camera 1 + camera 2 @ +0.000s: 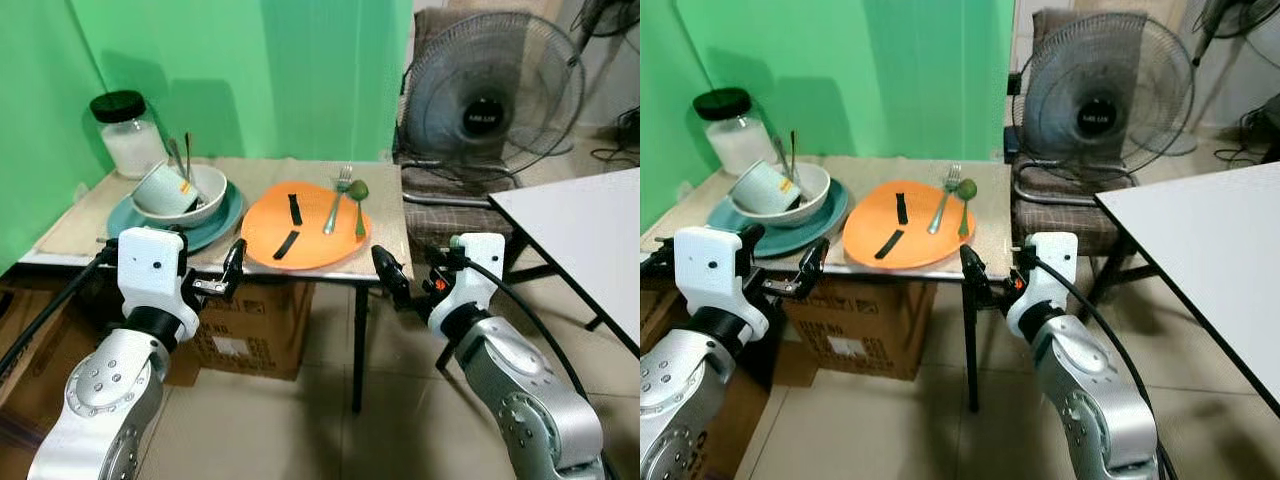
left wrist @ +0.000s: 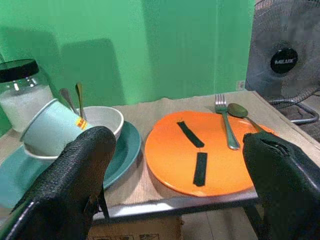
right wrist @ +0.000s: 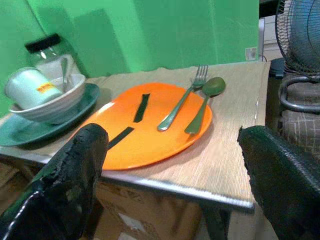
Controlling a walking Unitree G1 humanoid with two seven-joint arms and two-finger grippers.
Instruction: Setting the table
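The orange plate (image 1: 305, 226) lies near the middle of the left eye frame, on the front part of the small desk (image 1: 385, 215), its near rim reaching the desk's front edge. Two short black strips (image 1: 291, 224) lie on it, one behind the other. A fork (image 1: 337, 200) and a green spoon (image 1: 359, 203) rest side by side across the plate's right rim, heads toward the green wall (image 1: 300, 70).

Just left of the plate sits a teal plate (image 1: 225, 220) carrying a white bowl (image 1: 210, 190). A pale teal cup (image 1: 160, 190) with a yellow sticker lies tilted inside the bowl, and two utensil handles (image 1: 180, 158) stick up behind it; what kind they are is hard to tell. In the upper left of the frame a glass jar (image 1: 128, 135) with a black lid and white contents stands at the desk's back corner.

The left hand (image 1: 228, 275) hangs at lower left, just before the desk's front edge, touching nothing; in its wrist view the fingers (image 2: 75, 175) stand spread wide. The right hand (image 1: 393, 278) hangs right of centre, just before the desk's front right corner, its fingers (image 3: 70, 175) likewise spread apart and empty.

A cardboard box (image 1: 245, 335) sits under the desk. A standing fan (image 1: 490, 95) fills the upper right, above a checked seat, and a white tabletop (image 1: 590, 240) juts in at right.
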